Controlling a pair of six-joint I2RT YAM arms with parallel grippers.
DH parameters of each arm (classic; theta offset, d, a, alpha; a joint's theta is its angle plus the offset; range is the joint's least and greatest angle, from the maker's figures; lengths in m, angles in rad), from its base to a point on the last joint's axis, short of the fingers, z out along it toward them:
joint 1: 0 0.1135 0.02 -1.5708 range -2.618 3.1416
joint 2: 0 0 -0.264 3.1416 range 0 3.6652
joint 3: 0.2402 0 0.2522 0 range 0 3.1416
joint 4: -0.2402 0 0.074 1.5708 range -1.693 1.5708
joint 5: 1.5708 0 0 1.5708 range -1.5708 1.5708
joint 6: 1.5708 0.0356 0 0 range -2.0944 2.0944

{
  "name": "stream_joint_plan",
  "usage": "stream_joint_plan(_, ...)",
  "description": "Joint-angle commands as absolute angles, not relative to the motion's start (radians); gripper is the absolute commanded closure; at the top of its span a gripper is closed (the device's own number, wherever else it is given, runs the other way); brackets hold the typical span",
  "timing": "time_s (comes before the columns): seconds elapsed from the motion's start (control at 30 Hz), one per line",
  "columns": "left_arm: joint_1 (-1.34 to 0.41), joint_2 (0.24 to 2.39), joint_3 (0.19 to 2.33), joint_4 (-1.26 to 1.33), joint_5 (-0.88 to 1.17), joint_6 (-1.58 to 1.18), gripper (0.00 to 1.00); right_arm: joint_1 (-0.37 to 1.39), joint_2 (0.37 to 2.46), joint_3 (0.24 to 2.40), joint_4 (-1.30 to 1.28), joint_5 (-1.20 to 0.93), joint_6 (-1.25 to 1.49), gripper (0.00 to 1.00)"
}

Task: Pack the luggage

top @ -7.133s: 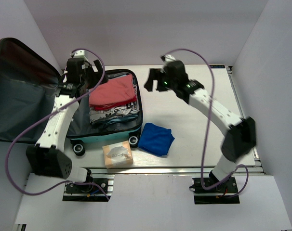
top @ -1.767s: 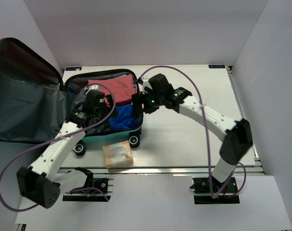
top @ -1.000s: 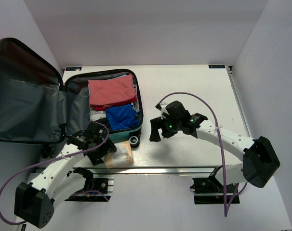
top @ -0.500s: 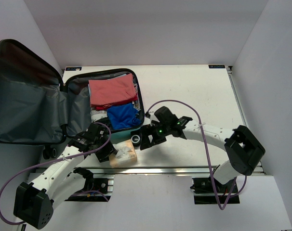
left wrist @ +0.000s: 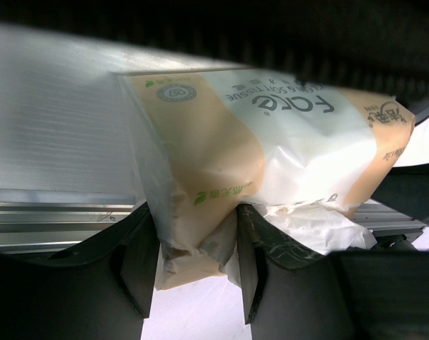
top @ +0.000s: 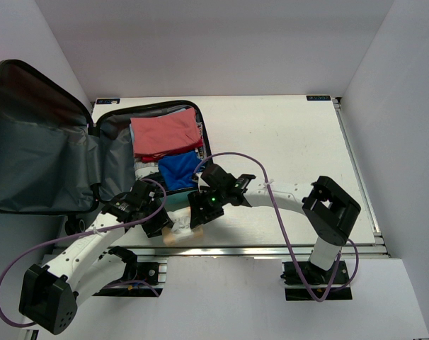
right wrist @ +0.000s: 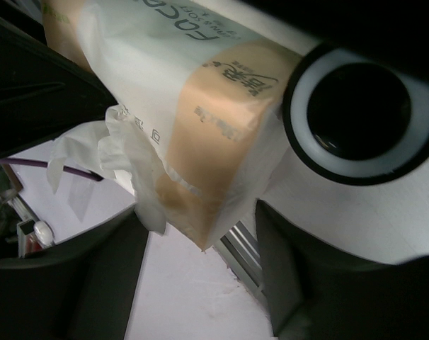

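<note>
The luggage (top: 44, 156) lies open at the left, its dark grey lid propped up. Its base holds a red cloth (top: 165, 133) and a blue cloth (top: 178, 170). An orange-and-white tissue pack (top: 175, 234) sits at the table's front edge, just in front of the luggage. My left gripper (top: 161, 225) is shut on one end of the pack (left wrist: 229, 152), with a finger on each side (left wrist: 193, 265). My right gripper (top: 198, 218) is open, its jaws straddling the pack's other end (right wrist: 200, 120) without touching it (right wrist: 204, 283). Loose tissue sticks out of the pack.
A luggage wheel (right wrist: 363, 113) is right beside the right gripper. The table's metal front rail (top: 271, 249) runs just below the pack. White walls enclose the table on the back, left and right.
The blue cloth went from the table into the luggage. The left gripper dropped to the tissue pack and closed on it. The right gripper moved left up to the pack.
</note>
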State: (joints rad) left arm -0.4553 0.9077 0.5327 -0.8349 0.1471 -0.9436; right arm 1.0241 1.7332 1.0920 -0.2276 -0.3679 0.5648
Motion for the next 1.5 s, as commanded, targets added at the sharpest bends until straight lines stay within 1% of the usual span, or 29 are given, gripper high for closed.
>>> stream_joint_plan(0.0,-0.471,0.868,0.549,-0.856,0.149,-0.922,0.49,1.038,1.759,1.161,-0.221,-0.377,0.572,0.40)
stream_joint_plan(0.03,-0.471,0.859,0.549,-0.862,0.147,-0.925,0.42,1.045,1.766,1.170,-0.230,-0.383,0.569,0.50)
stream_joint_plan(0.07,-0.471,0.848,0.543,-0.867,0.158,-0.928,0.33,1.048,1.775,1.177,-0.244,-0.383,0.565,0.56)
stream_joint_plan(0.1,-0.471,0.829,0.542,-0.870,0.161,-0.930,0.30,1.052,1.782,1.183,-0.245,-0.387,0.565,0.61)
stream_joint_plan(0.13,-0.471,0.818,0.538,-0.876,0.167,-0.933,0.28,1.060,1.784,1.184,-0.245,-0.387,0.565,0.68)
stream_joint_plan(0.2,-0.471,0.795,0.526,-0.891,0.172,-0.942,0.26,1.061,1.782,1.186,-0.253,-0.385,0.565,0.73)
stream_joint_plan(0.23,-0.471,0.785,0.520,-0.891,0.175,-0.945,0.26,1.066,1.784,1.184,-0.253,-0.380,0.566,0.78)
stream_joint_plan(0.27,-0.471,0.784,0.505,-0.891,0.173,-0.943,0.26,1.071,1.786,1.184,-0.253,-0.382,0.568,0.79)
stream_joint_plan(0.3,-0.471,0.781,0.497,-0.891,0.166,-0.946,0.28,1.069,1.787,1.183,-0.255,-0.382,0.568,0.80)
stream_joint_plan(0.37,-0.471,0.788,0.485,-0.893,0.153,-0.960,0.33,1.069,1.793,1.186,-0.258,-0.383,0.571,0.84)
stream_joint_plan(0.4,-0.471,0.795,0.482,-0.896,0.141,-0.963,0.41,1.069,1.795,1.184,-0.262,-0.382,0.572,0.85)
stream_joint_plan(0.47,-0.471,0.799,0.485,-0.903,0.124,-0.968,0.50,1.069,1.795,1.183,-0.262,-0.379,0.574,0.88)
stream_joint_plan(0.5,-0.471,0.798,0.486,-0.907,0.111,-0.972,0.56,1.065,1.796,1.183,-0.267,-0.379,0.575,0.90)
stream_joint_plan(0.57,-0.471,0.784,0.491,-0.907,0.103,-0.977,0.62,1.069,1.795,1.189,-0.270,-0.376,0.575,0.92)
stream_joint_plan(0.6,-0.471,0.778,0.492,-0.901,0.109,-0.979,0.72,1.071,1.796,1.189,-0.270,-0.380,0.571,0.94)
stream_joint_plan(0.63,-0.471,0.773,0.491,-0.894,0.115,-0.979,0.79,1.071,1.796,1.193,-0.270,-0.385,0.568,0.95)
stream_joint_plan(0.7,-0.471,0.767,0.495,-0.876,0.135,-0.979,0.97,1.080,1.792,1.215,-0.270,-0.400,0.552,0.98)
stream_joint_plan(0.73,-0.471,0.767,0.509,-0.867,0.164,-0.968,1.00,1.083,1.790,1.229,-0.288,-0.411,0.526,1.00)
stream_joint_plan(0.9,-0.471,0.716,0.635,-0.848,0.224,-0.928,1.00,1.115,1.729,1.325,-0.324,-0.413,0.422,1.00)
stream_joint_plan(1.03,-0.471,0.683,0.812,-0.867,0.244,-0.870,1.00,1.118,1.660,1.380,-0.331,-0.394,0.367,1.00)
stream_joint_plan(1.2,-0.471,0.686,0.931,-0.864,0.256,-0.847,1.00,1.114,1.678,1.523,-0.400,-0.394,0.313,1.00)
stream_joint_plan(1.23,-0.471,0.686,0.946,-0.862,0.250,-0.845,1.00,1.114,1.702,1.587,-0.406,-0.396,0.305,1.00)
stream_joint_plan(1.27,-0.471,0.686,0.963,-0.858,0.236,-0.845,1.00,1.111,1.716,1.623,-0.411,-0.391,0.293,1.00)
stream_joint_plan(1.3,-0.471,0.684,0.969,-0.857,0.182,-0.853,1.00,1.105,1.736,1.661,-0.426,-0.367,0.288,1.00)
stream_joint_plan(1.33,-0.471,0.686,0.974,-0.861,0.146,-0.859,1.00,1.104,1.771,1.733,-0.428,-0.351,0.284,1.00)
stream_joint_plan(1.37,-0.471,0.686,0.983,-0.868,0.096,-0.879,1.00,1.100,1.790,1.771,-0.431,-0.336,0.278,1.00)
stream_joint_plan(1.4,-0.471,0.695,0.991,-0.874,-0.025,-0.928,1.00,1.091,1.836,1.805,-0.437,-0.316,0.275,1.00)
stream_joint_plan(1.47,-0.471,0.730,1.008,-0.847,-0.089,-0.933,1.00,1.080,1.890,1.914,-0.446,-0.299,0.279,1.00)
